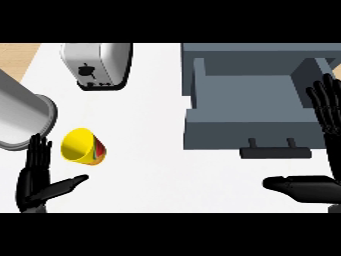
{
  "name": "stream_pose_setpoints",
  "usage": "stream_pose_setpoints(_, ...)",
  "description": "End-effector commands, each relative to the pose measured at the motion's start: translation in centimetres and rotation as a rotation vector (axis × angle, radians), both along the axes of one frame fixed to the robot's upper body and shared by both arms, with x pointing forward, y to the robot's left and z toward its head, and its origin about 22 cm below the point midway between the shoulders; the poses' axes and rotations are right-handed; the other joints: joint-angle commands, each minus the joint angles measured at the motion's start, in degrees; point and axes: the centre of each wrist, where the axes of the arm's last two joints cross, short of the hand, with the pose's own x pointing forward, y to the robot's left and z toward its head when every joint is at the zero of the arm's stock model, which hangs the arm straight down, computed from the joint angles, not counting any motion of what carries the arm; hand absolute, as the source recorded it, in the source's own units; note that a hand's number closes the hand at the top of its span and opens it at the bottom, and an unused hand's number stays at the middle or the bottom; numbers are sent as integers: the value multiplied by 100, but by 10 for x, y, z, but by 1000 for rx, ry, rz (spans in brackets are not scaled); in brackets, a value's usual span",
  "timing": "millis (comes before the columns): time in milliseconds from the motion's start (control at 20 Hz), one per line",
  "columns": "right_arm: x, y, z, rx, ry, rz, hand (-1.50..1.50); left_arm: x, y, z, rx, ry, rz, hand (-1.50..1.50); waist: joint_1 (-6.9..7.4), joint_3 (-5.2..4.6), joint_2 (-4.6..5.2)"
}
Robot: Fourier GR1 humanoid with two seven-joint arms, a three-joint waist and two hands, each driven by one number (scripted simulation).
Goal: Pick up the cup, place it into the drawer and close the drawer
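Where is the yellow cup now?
In the head view the cup stands upright at the left, just above the left hand and below the toaster.

toaster (98, 65): silver with a black side, at the far edge of the desk | desk (158, 170): white top, wood floor (7, 55) showing past its far left corner | large grey cylinder (14, 112): standing upright at left

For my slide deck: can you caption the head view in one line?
Yellow cup stands beside the open left hand; the grey drawer stands open, right hand open beside it.
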Motion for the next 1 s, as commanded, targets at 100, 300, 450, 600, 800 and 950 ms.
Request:
stream_pose_setpoints(100, -8, -1, 3, 6, 12, 9, -150, -1, 5, -26, -19, -23, 30, -150, -12, 0, 0)
stream_pose_setpoints(300, 1, 19, 8, -14, 3, 11, -150, 13, -9, -29, -7, -36, -4, -150, -5, 0, -1)
stream_pose_setpoints(450, 4, 6, -10, -19, 9, 29, -150, 14, 14, -30, -6, -28, 5, -150, -49, -6, 16)
stream_pose_setpoints(600, -1, -6, 6, -4, 2, 29, -150, -15, 5, -50, 1, -39, -4, -150, -58, -8, 16)
stream_pose_setpoints(800, -9, 25, 11, -8, 14, 31, -150, 19, -17, -40, 1, -55, -31, -150, -82, -12, 20)
stream_pose_setpoints(950, 0, 12, 0, -11, 0, 24, -150, 17, -6, -38, -19, -61, -45, -150, -60, -9, 22)
